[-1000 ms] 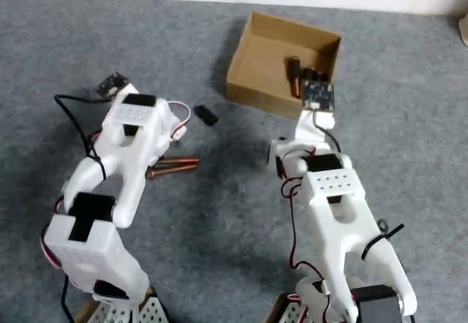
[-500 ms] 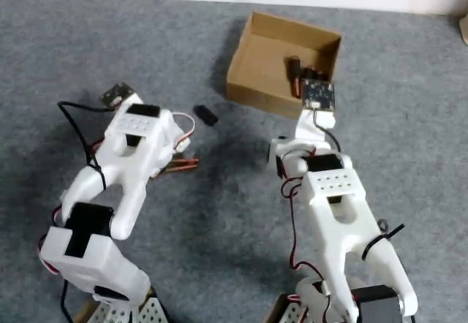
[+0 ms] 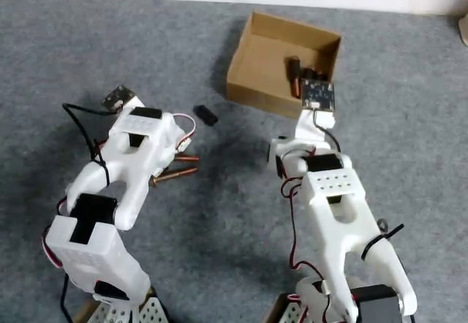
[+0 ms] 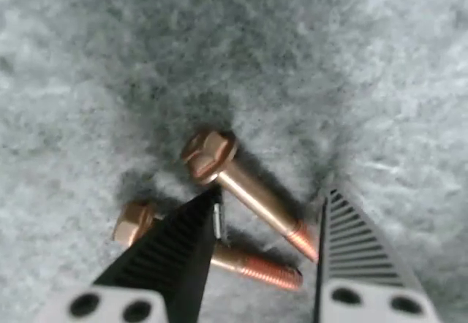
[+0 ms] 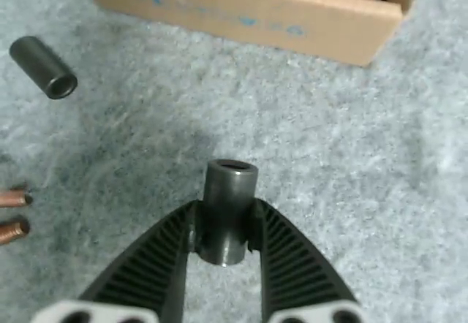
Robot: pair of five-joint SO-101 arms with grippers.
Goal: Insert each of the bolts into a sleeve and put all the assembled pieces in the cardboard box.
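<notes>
Two copper bolts lie side by side on the grey carpet, one [image 4: 245,191] nearer the tips and one [image 4: 212,253] partly behind a finger; they also show as bolts [image 3: 178,167] in the high view. My left gripper [image 4: 274,190] hangs open just above them, its fingers straddling the threaded end of the nearer bolt. My right gripper [image 5: 225,213] is shut on an upright black sleeve [image 5: 230,180], held over the carpet short of the cardboard box [image 3: 248,67]. A second black sleeve [image 3: 205,115] lies loose between the arms. Inside the box lie assembled pieces [image 3: 296,74].
The box [image 5: 241,9] stands at the far middle, its near wall facing my right gripper. The loose sleeve [image 5: 44,67] and the bolt tips [image 5: 13,213] lie off to the side of it. Bare carpet lies between the two arms.
My left arm has drawn back and come down over the bolts, and the lower bolt has turned slightly. The right arm and its sleeve have not moved.
</notes>
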